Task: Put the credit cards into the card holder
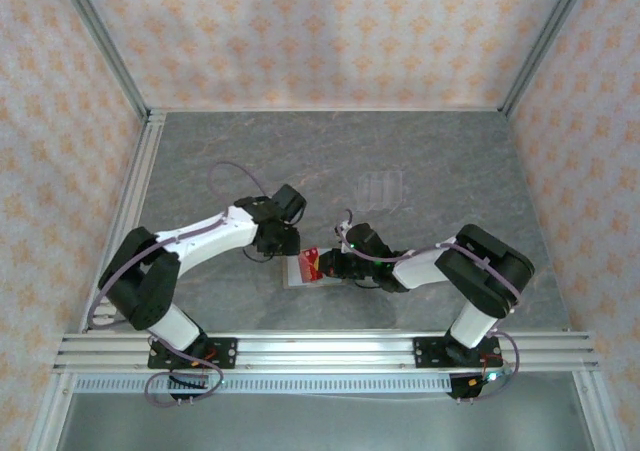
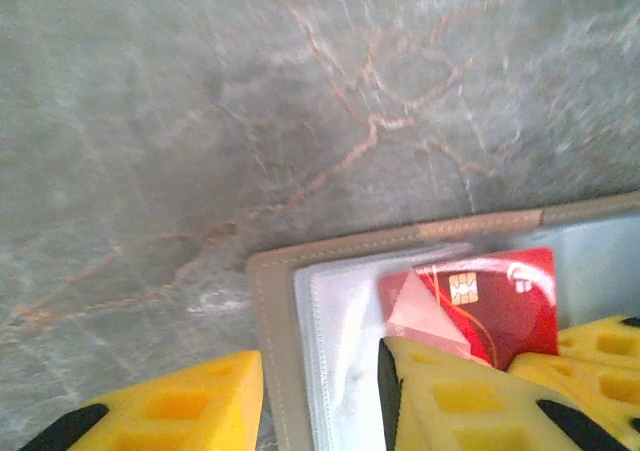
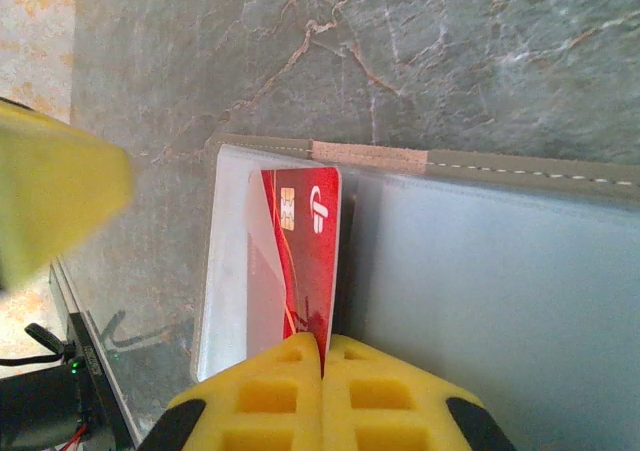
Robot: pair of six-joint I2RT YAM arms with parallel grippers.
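The card holder point(image 1: 296, 274) lies open on the table between the two arms, olive rim point(image 2: 270, 301) around clear sleeves, grey inside point(image 3: 500, 301). A red credit card point(image 3: 305, 251) with a gold chip stands on edge over its left half, its far end against a clear sleeve. My right gripper point(image 3: 322, 346) is shut on the card's near end. In the left wrist view the same credit card point(image 2: 490, 306) shows partly under a folded clear flap. My left gripper point(image 2: 320, 371) stands open over the holder's corner, one yellow finger point(image 2: 440, 391) in the air near the card and flap, the other beside the rim.
A clear plastic slotted stand point(image 1: 380, 188) sits on the grey marbled table behind the wallet. Patterned walls close in the left, back and right sides. An aluminium rail point(image 1: 320, 351) runs along the near edge by the arm bases.
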